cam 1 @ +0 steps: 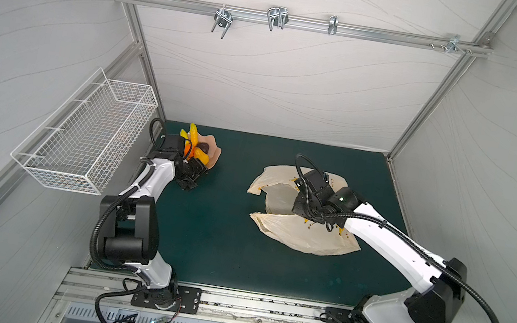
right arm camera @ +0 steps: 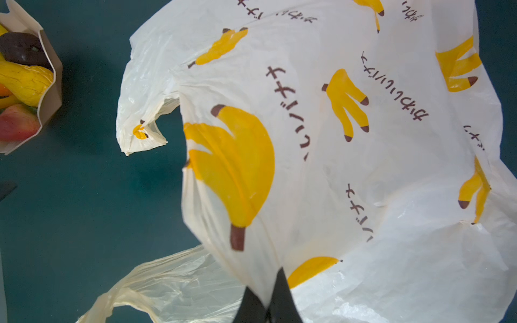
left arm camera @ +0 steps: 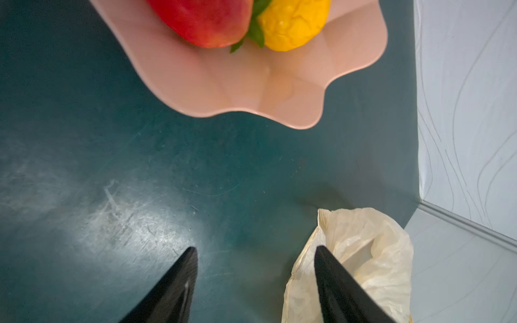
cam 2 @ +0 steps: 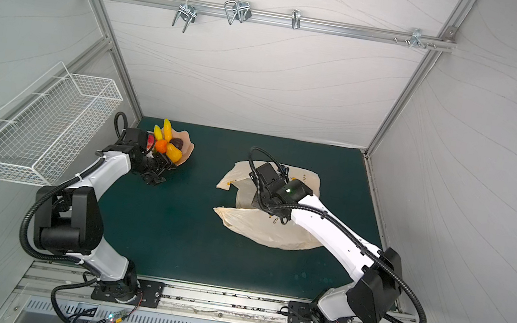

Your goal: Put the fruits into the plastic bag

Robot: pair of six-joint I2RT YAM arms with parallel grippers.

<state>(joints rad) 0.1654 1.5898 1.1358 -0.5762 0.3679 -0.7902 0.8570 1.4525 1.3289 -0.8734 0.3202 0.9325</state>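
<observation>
Green mat (cam 1: 218, 251); plastic bag (cam 1: 301, 239) lies mouth leftward; right gripper (right arm camera: 268, 296) pinches it, left gripper (left arm camera: 256, 249) parted, empty.

A lane of bare surface (cam 1: 221, 233) is being left free through the middle, from six to twelve o'clock. At ten o'clock it is being bounded by the pink dish (cam 1: 214, 156) and the left gripper (left arm camera: 256, 249). At three o'clock it is being bounded by the plastic bag (cam 1: 301, 237) and the right arm (cam 1: 385, 240) stretched over it.

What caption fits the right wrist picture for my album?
The right hand pinches a crinkly cream plastic bag printed with yellow bananas.
</observation>
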